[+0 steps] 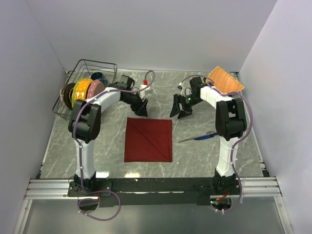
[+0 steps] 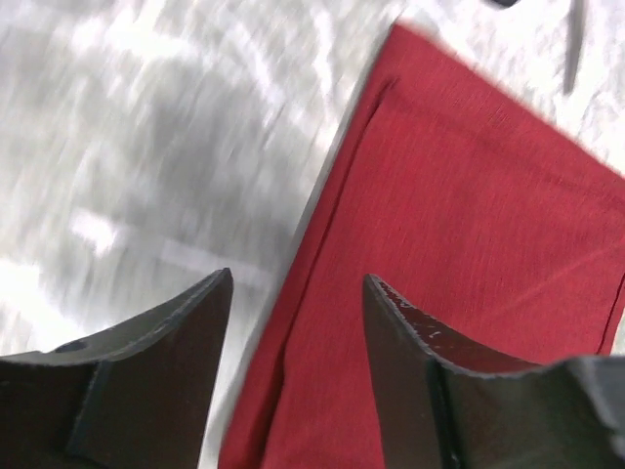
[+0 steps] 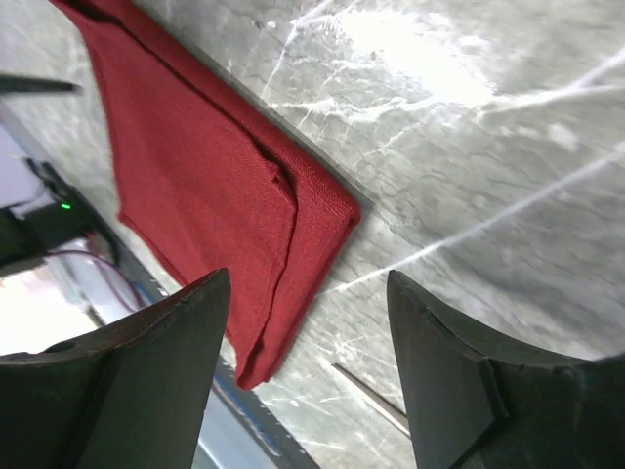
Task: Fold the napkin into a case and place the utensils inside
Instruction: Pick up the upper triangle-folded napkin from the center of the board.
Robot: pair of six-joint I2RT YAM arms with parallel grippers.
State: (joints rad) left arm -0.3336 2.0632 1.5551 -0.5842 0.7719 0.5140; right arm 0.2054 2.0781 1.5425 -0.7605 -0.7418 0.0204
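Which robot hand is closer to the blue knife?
The right one. The right gripper hovers just beyond the blue knife, off the far right corner of the napkin. The left gripper hovers off its far left corner, the napkin's width farther away.

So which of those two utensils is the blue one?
The knife, lying farther from the napkin; the fork beside it is plain silver and reaches closer to the cloth.

Both arms reach forward, left hand [image 1: 142, 108] and right hand [image 1: 181, 113] angled downward, fingers spread, both empty.
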